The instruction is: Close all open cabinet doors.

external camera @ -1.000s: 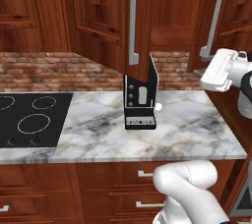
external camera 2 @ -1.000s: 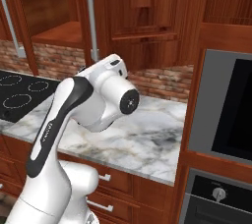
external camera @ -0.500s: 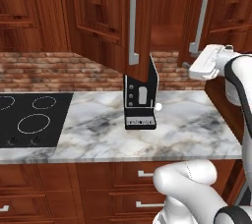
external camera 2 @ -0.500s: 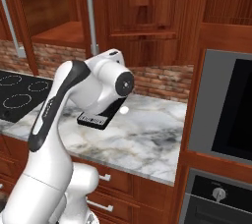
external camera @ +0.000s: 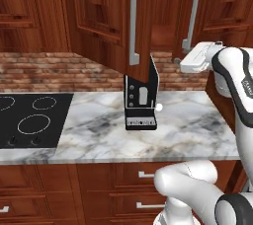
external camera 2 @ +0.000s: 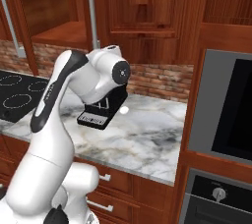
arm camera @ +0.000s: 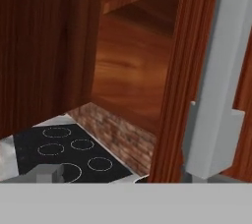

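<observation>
Two reddish-brown cabinet doors (external camera: 106,19) with raised panels and long silver bar handles (external camera: 134,24) stand ajar above the marble table (external camera: 99,130), the tool (external camera: 190,63) beside the right handle, its grip unclear.

A black coffee machine (external camera: 141,101) stands on the marble counter (external camera: 94,131) beside a cooktop (external camera: 30,119).

Two open cabinet doors (external camera: 106,21) (external camera: 185,14), one coffee machine (external camera: 141,101)

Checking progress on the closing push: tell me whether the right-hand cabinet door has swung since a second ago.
Yes. In the left base view the right cabinet door, pushed by the gripper, has swung left, its handle nearer the coffee machine.
</observation>
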Robot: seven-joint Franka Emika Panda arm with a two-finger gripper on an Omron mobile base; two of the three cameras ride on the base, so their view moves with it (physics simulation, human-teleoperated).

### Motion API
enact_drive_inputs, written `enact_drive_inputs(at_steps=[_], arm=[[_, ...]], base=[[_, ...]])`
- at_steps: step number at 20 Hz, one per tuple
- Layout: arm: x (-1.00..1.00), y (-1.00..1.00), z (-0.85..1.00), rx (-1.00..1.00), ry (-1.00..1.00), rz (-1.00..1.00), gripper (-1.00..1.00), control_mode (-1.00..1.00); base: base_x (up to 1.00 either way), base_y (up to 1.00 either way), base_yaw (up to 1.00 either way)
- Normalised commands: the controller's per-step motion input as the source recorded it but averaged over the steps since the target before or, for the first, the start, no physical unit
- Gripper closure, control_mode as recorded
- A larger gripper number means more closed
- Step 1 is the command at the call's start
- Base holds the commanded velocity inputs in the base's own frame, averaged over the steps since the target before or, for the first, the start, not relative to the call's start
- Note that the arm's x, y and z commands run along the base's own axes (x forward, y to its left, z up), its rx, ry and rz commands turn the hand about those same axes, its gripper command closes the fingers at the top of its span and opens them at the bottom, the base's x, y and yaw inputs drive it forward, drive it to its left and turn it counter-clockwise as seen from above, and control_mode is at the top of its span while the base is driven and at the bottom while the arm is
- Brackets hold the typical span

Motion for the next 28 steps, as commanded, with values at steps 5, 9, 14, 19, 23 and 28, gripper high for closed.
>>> enact_drive_inputs(at_steps=[5, 9, 14, 19, 23, 28], arm=[[0.41, 0.2, 0.0, 0.0, 0.01, 0.0, -1.0, -1.0], [0.41, 0.17, 0.0, 0.0, 0.0, 0.0, -1.0, -1.0], [0.4, 0.16, 0.0, 0.0, 0.0, 0.0, -1.0, -1.0], [0.35, 0.12, 0.0, 0.0, 0.0, 0.0, -1.0, -1.0], [0.27, 0.0, -0.01, 0.0, 0.0, 0.0, -1.0, -1.0], [0.26, 0.0, -0.02, 0.0, 0.0, 0.0, -1.0, -1.0]], base=[[0.0, 0.0, 0.0], [0.0, 0.0, 0.0], [0.0, 0.0, 0.0], [0.0, 0.0, 0.0], [0.0, 0.0, 0.0], [0.0, 0.0, 0.0]])
